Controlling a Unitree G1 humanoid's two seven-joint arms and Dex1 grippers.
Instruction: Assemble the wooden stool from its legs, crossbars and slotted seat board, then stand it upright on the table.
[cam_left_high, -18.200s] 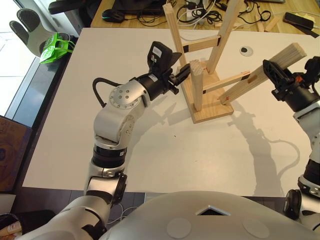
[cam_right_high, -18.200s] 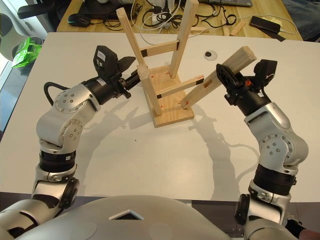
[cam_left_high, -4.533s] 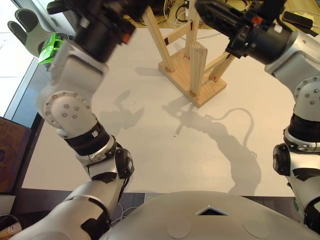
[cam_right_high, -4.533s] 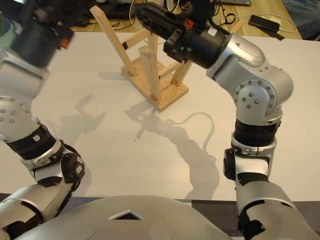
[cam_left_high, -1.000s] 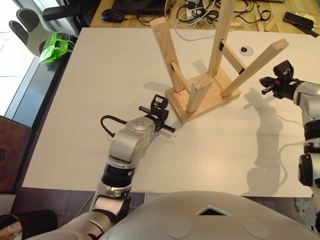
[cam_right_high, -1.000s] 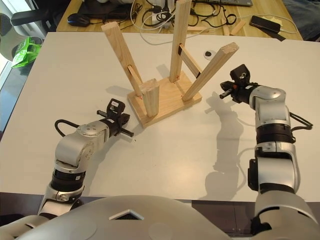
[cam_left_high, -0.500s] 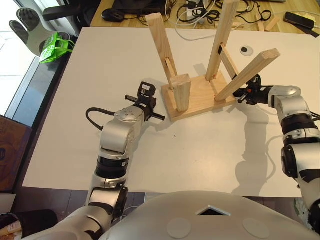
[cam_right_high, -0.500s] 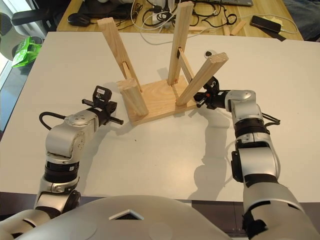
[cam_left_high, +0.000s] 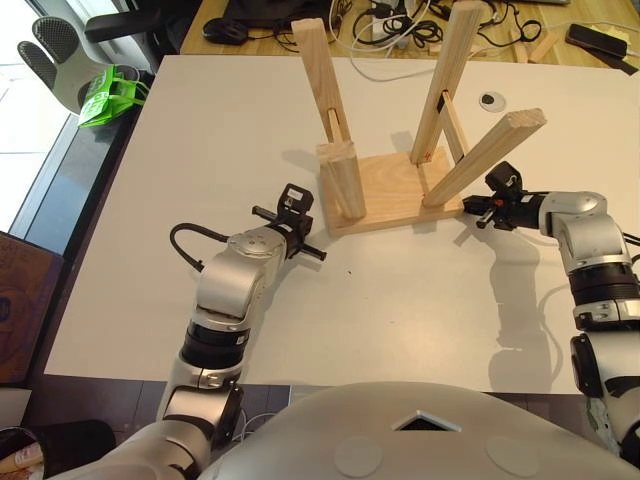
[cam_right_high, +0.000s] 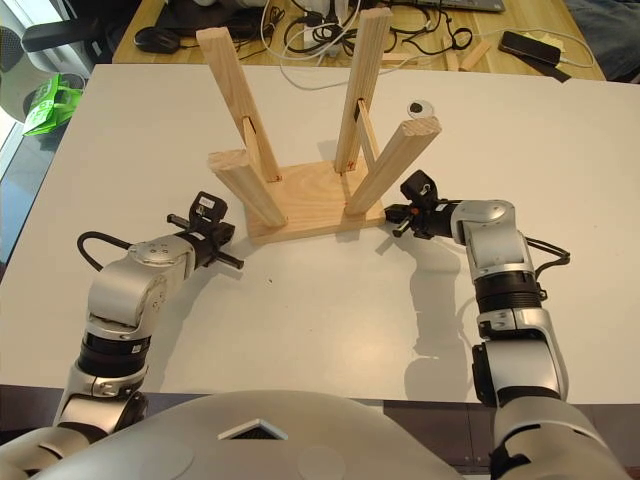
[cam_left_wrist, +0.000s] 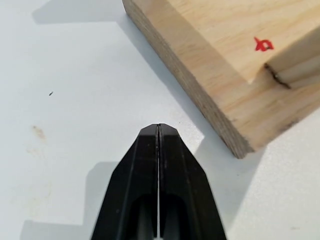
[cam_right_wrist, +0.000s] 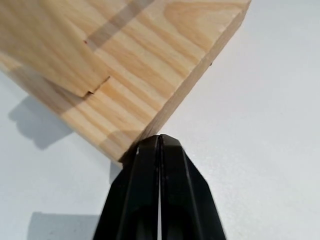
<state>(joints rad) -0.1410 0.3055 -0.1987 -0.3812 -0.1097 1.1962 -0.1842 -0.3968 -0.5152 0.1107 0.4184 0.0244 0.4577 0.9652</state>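
1. The left gripper (cam_left_wrist: 158, 134) has its two fingers pressed flat together and holds nothing. It sits low over the white table (cam_left_high: 180, 150), just short of the seat board's near-left corner and not touching it.
2. The right gripper (cam_right_wrist: 159, 142) is likewise pinched shut on nothing. Its tip is at the seat board's near-right corner, and the wrist view shows it right against the corner's lower edge.
3. The wooden stool stands upside down mid-table, with the slotted seat board (cam_left_high: 385, 190) lying flat on the surface. A small red mark (cam_left_wrist: 260, 44) sits on the board beside a leg joint.
4. Four legs splay upward from the board: near-left (cam_left_high: 340, 178), near-right (cam_left_high: 485, 155), far-left (cam_left_high: 318, 70) and far-right (cam_left_high: 448, 75).
5. A crossbar (cam_left_high: 335, 125) links the left pair of legs, and another crossbar (cam_left_high: 452, 110) links the right pair.
6. Behind the stool, a round grommet (cam_left_high: 491, 100) is set in the tabletop.
7. A green bag (cam_left_high: 110, 92) lies off the table's far-left edge.
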